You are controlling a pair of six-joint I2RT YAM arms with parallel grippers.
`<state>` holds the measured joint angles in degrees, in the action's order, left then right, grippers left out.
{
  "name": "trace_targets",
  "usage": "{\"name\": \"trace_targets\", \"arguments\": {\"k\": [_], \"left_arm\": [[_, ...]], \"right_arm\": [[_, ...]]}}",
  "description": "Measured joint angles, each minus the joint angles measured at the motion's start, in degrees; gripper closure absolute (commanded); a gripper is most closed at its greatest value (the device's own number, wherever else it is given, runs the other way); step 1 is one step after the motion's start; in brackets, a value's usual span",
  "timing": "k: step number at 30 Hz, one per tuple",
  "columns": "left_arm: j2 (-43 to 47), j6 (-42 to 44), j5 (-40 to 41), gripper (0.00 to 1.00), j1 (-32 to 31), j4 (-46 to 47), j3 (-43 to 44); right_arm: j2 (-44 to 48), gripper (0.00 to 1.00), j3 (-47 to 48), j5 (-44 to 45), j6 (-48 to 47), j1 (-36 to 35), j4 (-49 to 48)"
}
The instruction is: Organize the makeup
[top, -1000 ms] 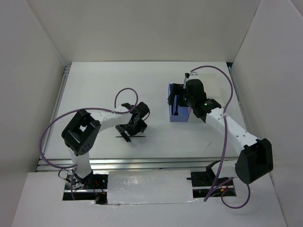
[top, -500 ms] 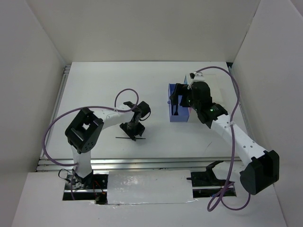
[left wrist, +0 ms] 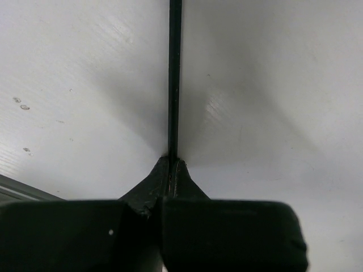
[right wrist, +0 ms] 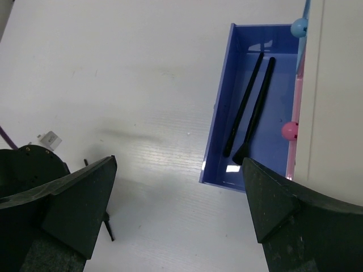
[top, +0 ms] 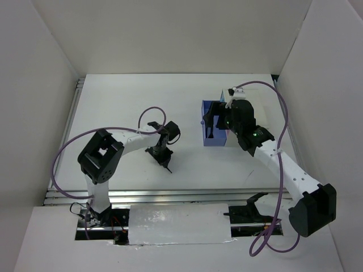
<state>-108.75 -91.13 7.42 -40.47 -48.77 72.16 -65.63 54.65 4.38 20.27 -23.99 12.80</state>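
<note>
Left gripper [left wrist: 170, 168] pinched on a thin black pencil [left wrist: 174, 73], well left of the blue drawer [right wrist: 220, 107] and nearer the bases; can't tell if the tip is touching the table [top: 113, 96]. Right gripper [right wrist: 178, 164] spread wide, empty, hovering over the drawer. Two pencils [right wrist: 245, 107] already inside; the held one looks like the last. Bare table between it and the drawer, so the only edge to clear is the drawer's left rim
</note>
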Motion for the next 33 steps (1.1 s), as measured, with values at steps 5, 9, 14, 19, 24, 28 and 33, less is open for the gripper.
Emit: {"name": "trace_targets", "arguments": {"k": [5,9,14,19,24,28,33], "left_arm": [[3.4,2.6,2.7,1.00,-1.4,4.1,-3.5],[8.2,5.5,6.9,1.00,-3.5,9.9,-9.1],[16.1,9.5,10.0,1.00,-4.1,16.7,-15.4],[18.8,13.4,11.4,1.00,-4.4,21.5,-15.8],[20.5,19.3,11.3,1.00,-6.4,27.3,-16.6],[24.5,25.7,10.4,1.00,-9.2,33.7,-17.6],[31.8,33.2,6.5,1.00,-10.7,44.5,-21.0]], "right_arm": [[0.0,0.00,-0.9,-4.4,0.0,1.0,-1.2],[-0.2,0.00,-1.1,-6.5,0.1,1.7,-2.1],[-1.1,0.00,-1.1,-9.1,0.5,2.2,-3.0],[-2.7,0.00,-1.1,-12.1,0.9,2.4,-3.5],[-4.7,0.00,-1.1,-18.4,1.0,2.5,-4.9],[-6.8,0.00,-1.1,-24.3,1.7,2.5,-6.4],[-9.7,0.01,-1.1,-30.7,3.3,1.8,-8.6]]}}
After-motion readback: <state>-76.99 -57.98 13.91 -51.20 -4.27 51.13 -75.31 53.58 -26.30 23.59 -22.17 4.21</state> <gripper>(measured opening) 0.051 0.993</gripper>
